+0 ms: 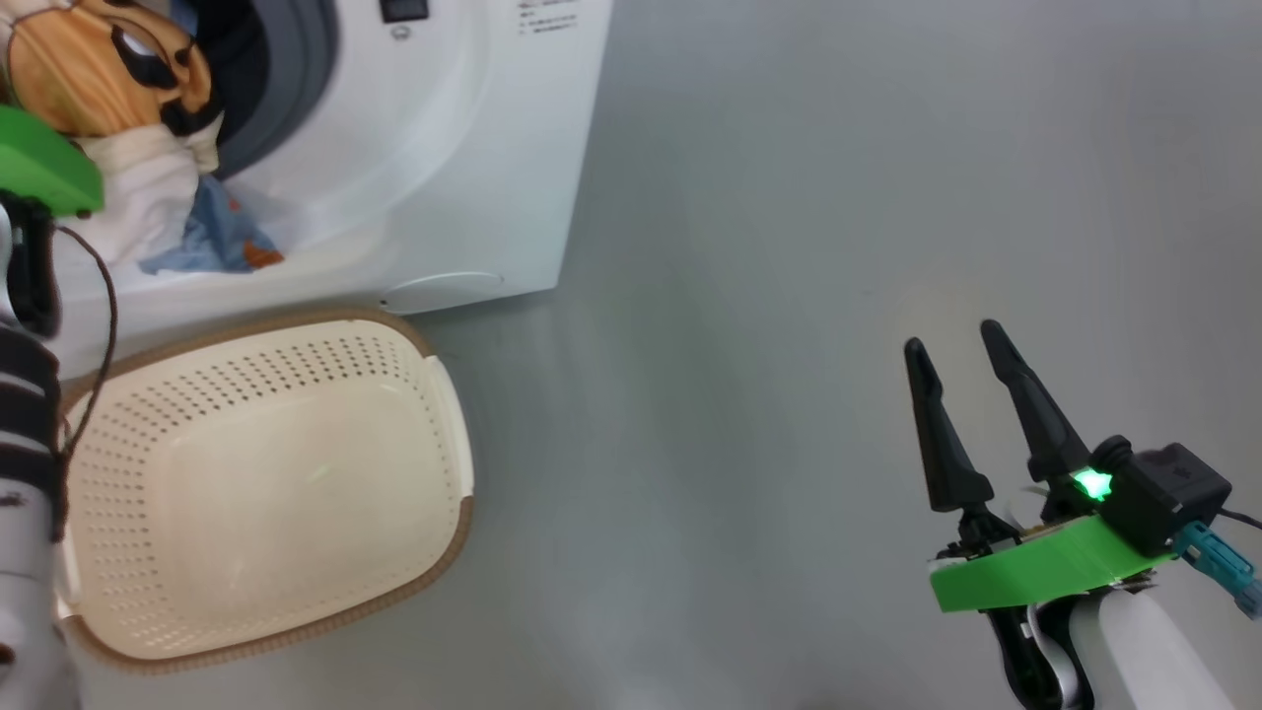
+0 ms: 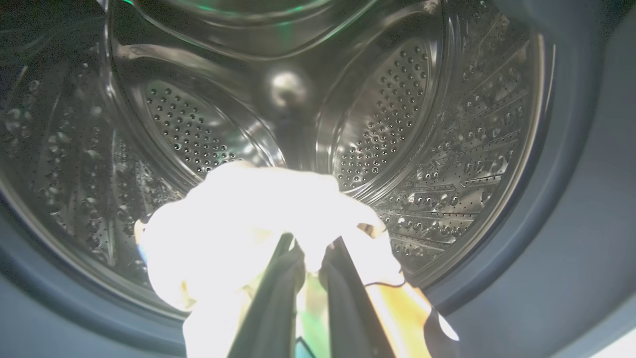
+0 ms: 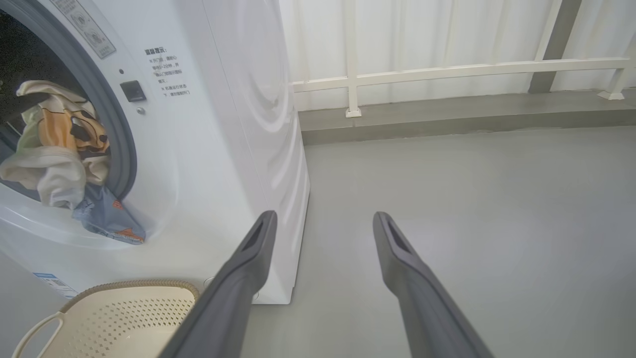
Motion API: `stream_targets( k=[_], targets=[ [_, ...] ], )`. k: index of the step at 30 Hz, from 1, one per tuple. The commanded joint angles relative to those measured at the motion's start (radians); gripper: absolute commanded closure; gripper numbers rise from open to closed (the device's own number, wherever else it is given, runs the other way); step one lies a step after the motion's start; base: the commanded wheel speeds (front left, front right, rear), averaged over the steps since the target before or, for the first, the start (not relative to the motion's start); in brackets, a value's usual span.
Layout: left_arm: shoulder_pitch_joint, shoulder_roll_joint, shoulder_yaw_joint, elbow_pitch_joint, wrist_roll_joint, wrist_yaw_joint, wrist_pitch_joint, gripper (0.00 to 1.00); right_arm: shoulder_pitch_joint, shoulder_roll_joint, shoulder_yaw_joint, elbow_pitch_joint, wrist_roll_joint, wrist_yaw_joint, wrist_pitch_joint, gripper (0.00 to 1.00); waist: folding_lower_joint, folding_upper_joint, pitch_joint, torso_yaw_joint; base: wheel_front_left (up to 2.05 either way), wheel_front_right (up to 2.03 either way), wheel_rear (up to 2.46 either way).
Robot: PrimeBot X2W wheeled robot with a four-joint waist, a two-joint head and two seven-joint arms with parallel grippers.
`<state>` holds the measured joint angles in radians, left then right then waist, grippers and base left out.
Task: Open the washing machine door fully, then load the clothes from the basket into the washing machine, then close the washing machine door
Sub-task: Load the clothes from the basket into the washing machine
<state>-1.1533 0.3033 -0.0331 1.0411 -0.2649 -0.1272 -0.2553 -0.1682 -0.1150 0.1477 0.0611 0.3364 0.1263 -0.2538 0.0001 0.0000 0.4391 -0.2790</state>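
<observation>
1. Left wrist view looked straight into the steel drum [image 2: 397,124]. There the left gripper [image 2: 312,251] had its two dark fingers pinched together on the clothes [image 2: 238,223], a cream bundle with an orange print trailing beside the fingers.
2. In the head view the bundle hung at the mouth of the washing machine [image 1: 444,148]. The cream garment and a light blue one drooped over the lower lip onto the white front, not yet properly inside.
3. The basket [image 1: 246,390] stood empty on the floor just in front of the machine.
4. The right gripper [image 1: 952,337] hovered well off to the side above the grey floor [image 1: 789,296], fingers spread wide and holding nothing.
5. The garments looked light, limp and not at all fragile. I judged they would sag and catch on the grey gasket [image 3: 126,149] rather than slide past it. A pinch on the bunched middle seemed right, though the dangling blue tail would want gathering up or pushing in deep.
</observation>
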Motion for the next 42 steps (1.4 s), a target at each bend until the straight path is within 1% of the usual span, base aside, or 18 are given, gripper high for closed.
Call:
stream_targets(
  k=[1,8,14,17,20,21,25,31,34,36,39,40,41,42],
  targets=[
    [-0.047,0.059,0.003,0.011,0.012,-0.003,-0.006,1.0,-0.027,-0.002,0.029,-0.021,-0.003,0.004,-0.008,0.0,-0.0001,0.0,0.032,-0.034,0.0,0.0,0.0],
    [-0.14,0.101,-0.028,0.099,0.047,0.004,-0.006,1.0,-0.043,0.004,0.057,-0.017,0.001,0.004,-0.008,0.0,-0.0001,0.0,0.065,-0.078,0.0,0.0,0.0],
    [-0.194,0.142,-0.051,0.114,0.076,0.016,-0.006,1.0,-0.048,0.009,0.075,-0.018,0.005,0.004,-0.008,0.0,-0.0001,0.0,0.086,-0.112,0.0,0.0,0.0],
    [-0.213,0.166,-0.05,0.077,0.084,0.024,-0.006,1.0,-0.051,0.011,0.085,-0.022,0.006,0.004,-0.008,0.0,-0.0001,0.0,0.099,-0.126,0.0,0.0,0.0],
    [-0.232,0.187,-0.024,0.02,0.072,0.032,-0.006,1.0,-0.058,0.014,0.089,-0.027,0.006,0.004,-0.008,0.0,-0.0001,0.0,0.119,-0.135,0.0,0.0,0.0],
    [-0.232,0.187,-0.024,0.02,0.072,0.032,-0.006,1.0,-0.058,0.014,0.089,-0.027,0.006,0.004,-0.008,0.0,-0.0001,0.0,0.119,-0.135,0.0,0.0,0.0],
    [-0.232,0.201,0.022,-0.075,0.056,0.045,-0.006,1.0,-0.064,0.017,0.09,-0.029,0.006,0.004,-0.008,0.0,-0.0001,0.0,0.14,-0.139,0.0,0.0,0.0],
    [-0.191,0.208,0.076,-0.207,0.067,0.051,-0.006,1.0,-0.081,0.025,0.099,-0.03,0.006,0.004,-0.008,0.0,-0.0001,0.0,0.162,-0.139,0.0,0.0,0.0],
    [-0.167,0.209,0.12,-0.257,0.067,0.057,-0.006,1.0,-0.091,0.027,0.105,-0.034,0.007,0.004,-0.008,0.0,-0.0001,0.0,0.171,-0.14,0.0,0.0,0.0],
    [-0.146,0.206,0.139,-0.272,0.074,0.055,-0.006,1.0,-0.094,0.028,0.107,-0.036,0.007,0.004,-0.008,0.0,-0.0001,0.0,0.175,-0.14,0.0,0.0,0.0],
    [-0.122,0.197,0.148,-0.251,0.089,0.049,-0.006,0.99,-0.097,0.027,0.108,-0.039,0.008,0.004,-0.008,0.0,-0.0001,0.0,0.18,-0.137,0.0,0.0,0.0],
    [-0.118,0.193,0.15,-0.244,0.092,0.048,-0.006,0.78,-0.097,0.027,0.107,-0.04,0.008,0.004,-0.008,0.0,-0.0001,0.0,0.18,-0.136,0.0,0.0,0.0],
    [-0.116,0.19,0.151,-0.234,0.096,0.046,-0.006,0.5,-0.098,0.027,0.106,-0.04,0.008,0.004,-0.008,0.0,-0.0001,0.0,0.181,-0.135,0.0,0.0,0.0],
    [-0.116,0.189,0.15,-0.224,0.1,0.044,-0.006,0.0,-0.098,0.027,0.106,-0.04,0.008,0.004,-0.008,0.0,-0.0001,0.0,0.182,-0.134,0.0,0.0,0.0]
  ],
)
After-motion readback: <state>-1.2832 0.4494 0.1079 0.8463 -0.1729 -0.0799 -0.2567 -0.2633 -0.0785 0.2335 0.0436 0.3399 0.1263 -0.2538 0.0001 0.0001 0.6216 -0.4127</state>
